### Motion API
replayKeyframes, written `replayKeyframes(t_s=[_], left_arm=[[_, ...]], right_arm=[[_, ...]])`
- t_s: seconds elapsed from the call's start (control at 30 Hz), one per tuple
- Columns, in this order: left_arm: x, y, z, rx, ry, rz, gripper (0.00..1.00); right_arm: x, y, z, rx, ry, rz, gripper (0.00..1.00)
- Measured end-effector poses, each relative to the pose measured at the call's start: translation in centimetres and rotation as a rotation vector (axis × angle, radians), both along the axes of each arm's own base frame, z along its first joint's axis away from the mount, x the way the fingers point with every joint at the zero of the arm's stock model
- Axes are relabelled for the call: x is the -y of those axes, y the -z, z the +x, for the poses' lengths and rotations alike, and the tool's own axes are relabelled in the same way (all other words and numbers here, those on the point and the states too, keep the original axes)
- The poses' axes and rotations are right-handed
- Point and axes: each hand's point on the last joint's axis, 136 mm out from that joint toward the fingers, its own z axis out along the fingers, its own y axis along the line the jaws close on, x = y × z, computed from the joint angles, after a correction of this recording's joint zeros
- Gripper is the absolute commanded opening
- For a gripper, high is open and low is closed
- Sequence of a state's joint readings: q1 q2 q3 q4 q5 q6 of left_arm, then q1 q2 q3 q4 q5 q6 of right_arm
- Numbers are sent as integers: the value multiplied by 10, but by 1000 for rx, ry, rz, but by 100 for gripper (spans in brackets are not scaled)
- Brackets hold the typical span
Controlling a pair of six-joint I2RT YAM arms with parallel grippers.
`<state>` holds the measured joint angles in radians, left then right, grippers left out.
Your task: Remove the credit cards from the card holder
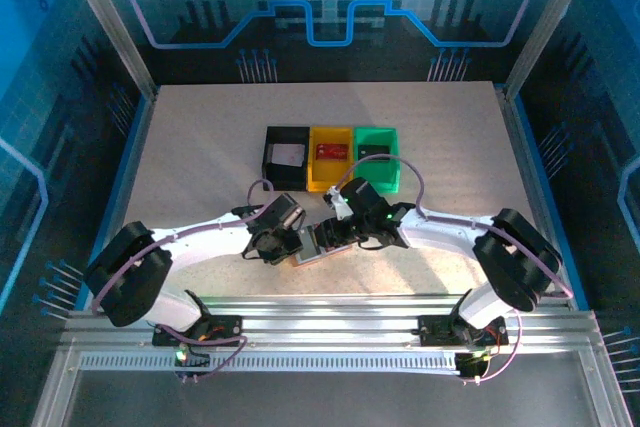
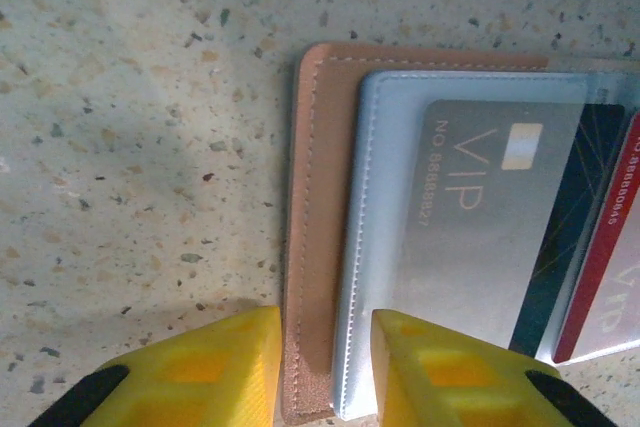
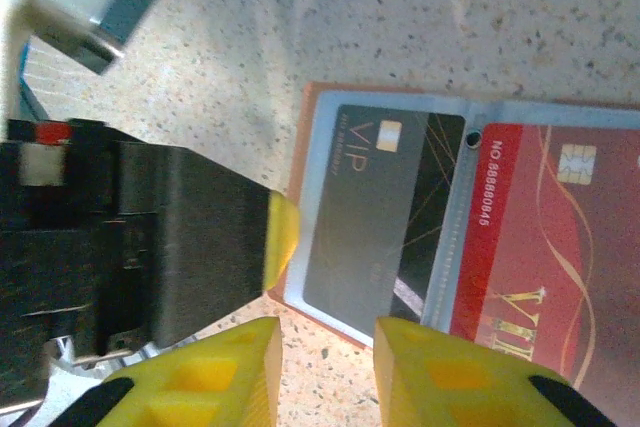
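We see the open card holder (image 2: pixel 310 247) pocketing a grey card (image 2: pixel 480 237) and a red card (image 3: pixel 540 277), with the left pincer (image 2: pixel 325 367) and right pincer (image 3: pixel 328 372) part-open over its edges.

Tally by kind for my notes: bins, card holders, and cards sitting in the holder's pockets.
Bins: 3 (black bin, yellow bin, green bin)
Card holder: 1
Cards in its pockets: 2 (grey-black card, red card)
Total: 6

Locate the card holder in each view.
Top: card holder at centre, between left gripper and right gripper.
Left wrist: right half, tan edge running down between the fingers.
Right wrist: right half, lower corner by the fingers.
Shared landmark: left gripper, at the holder's tan edge.
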<state>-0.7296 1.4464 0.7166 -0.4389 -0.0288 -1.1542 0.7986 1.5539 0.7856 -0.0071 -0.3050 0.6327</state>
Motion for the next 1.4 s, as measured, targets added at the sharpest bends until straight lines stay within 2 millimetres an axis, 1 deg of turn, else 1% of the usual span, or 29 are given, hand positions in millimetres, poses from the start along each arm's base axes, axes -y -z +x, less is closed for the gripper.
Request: replayKeyframes(t_s=[0.27,0.6,0.83,1.4], left_arm=[[0,9,0,-22,0,20,29],[-1,9,-1,-12,-8,10,28],[-4,9,-3,-4,-23,9,25],[-4,11,-3,0,-25,4,25]], right_arm=[[3,25,-2,-48,4,-49,28],[2,40,-1,-69,4,-70,28],[2,41,0,-66,7,-72,29],[-5,38,7,-43,11,-71,31]])
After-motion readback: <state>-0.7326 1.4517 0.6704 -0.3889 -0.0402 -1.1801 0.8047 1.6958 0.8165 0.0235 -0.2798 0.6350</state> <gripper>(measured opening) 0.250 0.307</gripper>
